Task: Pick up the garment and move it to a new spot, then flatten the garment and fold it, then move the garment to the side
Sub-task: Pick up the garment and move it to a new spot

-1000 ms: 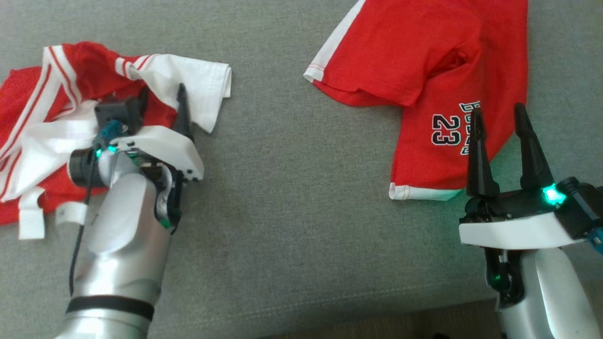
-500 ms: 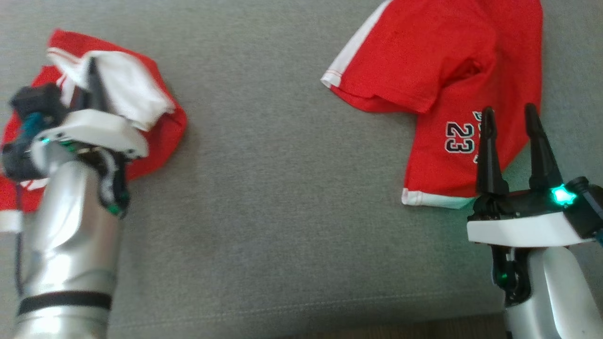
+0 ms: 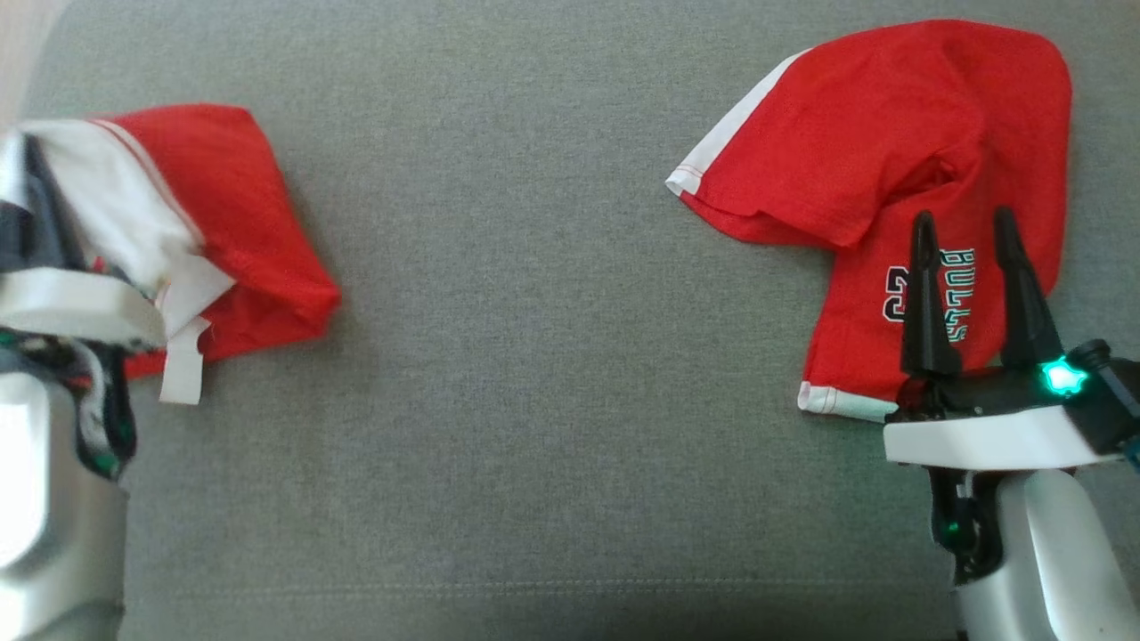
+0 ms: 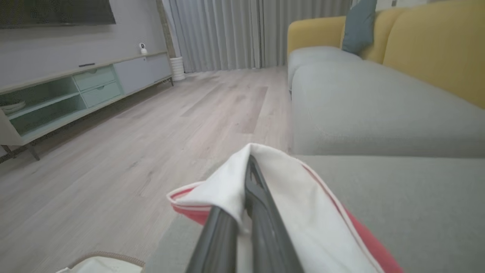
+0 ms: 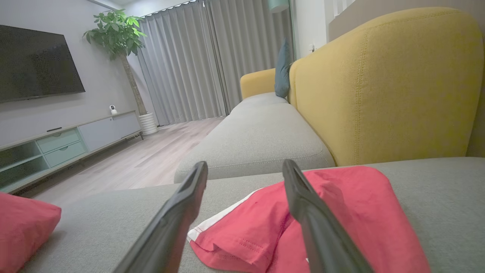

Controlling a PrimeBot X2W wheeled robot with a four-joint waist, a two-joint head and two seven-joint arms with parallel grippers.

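Observation:
A red-and-white garment (image 3: 240, 223) is bunched at the far left of the grey sofa seat (image 3: 552, 356). My left gripper (image 3: 36, 169) is shut on its white part; in the left wrist view the fabric (image 4: 303, 212) drapes over both sides of the closed fingers of that gripper (image 4: 251, 167). A second red shirt (image 3: 873, 133) with "BULLS" lettering lies at the right. My right gripper (image 3: 963, 218) hovers open over its lower part, nothing between the fingers. The right wrist view shows this gripper (image 5: 245, 163) open just above that shirt (image 5: 352, 212).
The seat's left edge drops to a wooden floor (image 4: 132, 151) with a low TV cabinet (image 4: 75, 91) beyond. A yellow backrest (image 5: 379, 87) rises behind the seat. A pale basket rim (image 4: 102, 261) sits on the floor beside the seat.
My left gripper shut on the red-and-white garment and pulled it left, bunching it. The head camera has shifted too. The right gripper stays open over the red shirt.

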